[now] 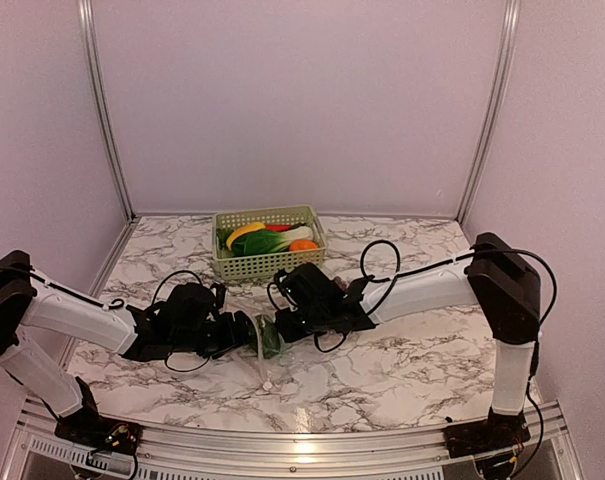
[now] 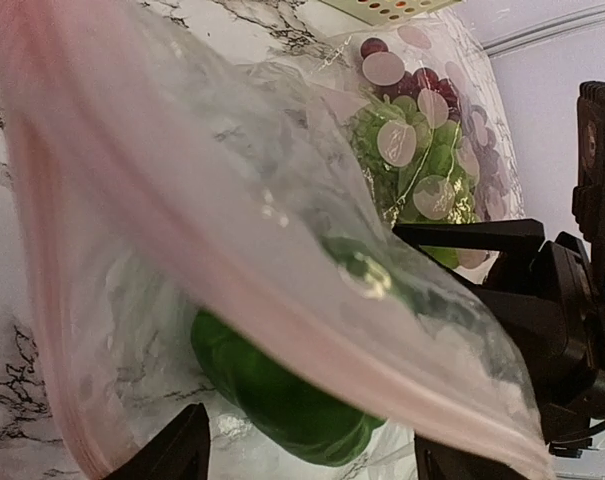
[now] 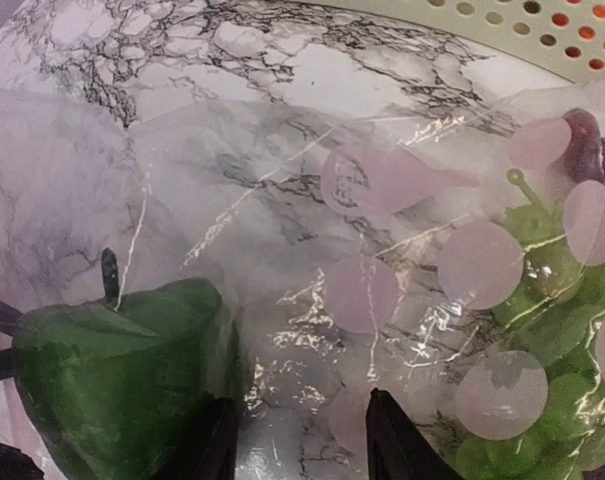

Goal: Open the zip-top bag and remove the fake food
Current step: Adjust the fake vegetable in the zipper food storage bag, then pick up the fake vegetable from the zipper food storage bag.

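Note:
The clear zip-top bag (image 1: 266, 362) lies on the marble table between my two grippers. In the left wrist view its pink zip strip (image 2: 232, 250) runs slantwise across the frame. Inside the bag are a green pepper (image 2: 282, 395) and a bunch of green and purple grapes (image 2: 422, 150). My left gripper (image 2: 307, 460) is open, its jaws wide apart on either side of the pepper end of the bag. My right gripper (image 3: 302, 445) has its jaws apart over the bag film, with the pepper (image 3: 112, 370) to its left and the grapes (image 3: 542, 400) to its right.
A pale green lattice basket (image 1: 262, 266) stands at the back centre, holding yellow, green, red and orange fake food. Black cables loop over the table by both arms. Metal frame posts and walls close in the table at the back and sides.

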Controlling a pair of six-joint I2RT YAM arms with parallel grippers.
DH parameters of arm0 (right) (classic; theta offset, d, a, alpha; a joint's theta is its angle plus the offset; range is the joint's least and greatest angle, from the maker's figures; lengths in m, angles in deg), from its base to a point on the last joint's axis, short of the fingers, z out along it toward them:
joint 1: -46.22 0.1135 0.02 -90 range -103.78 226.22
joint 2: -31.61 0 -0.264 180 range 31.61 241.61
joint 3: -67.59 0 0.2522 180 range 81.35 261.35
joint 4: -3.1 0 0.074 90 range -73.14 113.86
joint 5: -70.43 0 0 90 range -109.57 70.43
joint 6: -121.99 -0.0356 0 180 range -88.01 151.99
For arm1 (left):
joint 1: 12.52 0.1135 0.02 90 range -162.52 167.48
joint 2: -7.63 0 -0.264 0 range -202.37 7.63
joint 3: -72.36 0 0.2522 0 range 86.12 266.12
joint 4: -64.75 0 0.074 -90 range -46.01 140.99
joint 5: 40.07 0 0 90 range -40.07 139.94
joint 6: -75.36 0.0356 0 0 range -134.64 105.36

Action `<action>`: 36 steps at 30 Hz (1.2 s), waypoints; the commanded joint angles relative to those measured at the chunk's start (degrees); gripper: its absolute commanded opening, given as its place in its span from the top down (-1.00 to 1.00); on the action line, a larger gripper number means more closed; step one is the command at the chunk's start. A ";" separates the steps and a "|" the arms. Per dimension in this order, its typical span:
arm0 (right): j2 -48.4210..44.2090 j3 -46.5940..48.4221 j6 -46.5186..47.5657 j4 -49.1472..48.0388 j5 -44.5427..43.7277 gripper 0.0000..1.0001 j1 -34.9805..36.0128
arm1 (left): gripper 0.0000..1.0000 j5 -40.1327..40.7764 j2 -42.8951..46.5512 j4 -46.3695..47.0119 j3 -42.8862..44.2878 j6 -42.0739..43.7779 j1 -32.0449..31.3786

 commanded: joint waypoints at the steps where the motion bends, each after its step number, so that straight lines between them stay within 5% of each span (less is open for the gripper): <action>1: -0.03 -2.19 0.53 -5.38 4.57 -0.01 0.26 | -0.46 1.20 -0.80 -0.55 1.46 1.28 -0.33; 11: -0.04 -3.37 3.77 -8.54 8.66 -0.28 1.03 | -0.57 3.91 -1.21 -4.72 2.32 2.39 -0.36; 26: 1.12 -3.17 5.61 -9.88 12.58 -0.40 1.81 | -0.63 11.16 -4.11 -15.57 7.99 6.45 -2.33; 36: 0.31 -3.86 3.05 -8.58 9.74 -0.43 1.23 | -0.03 12.51 -0.83 -17.54 8.10 6.38 -3.12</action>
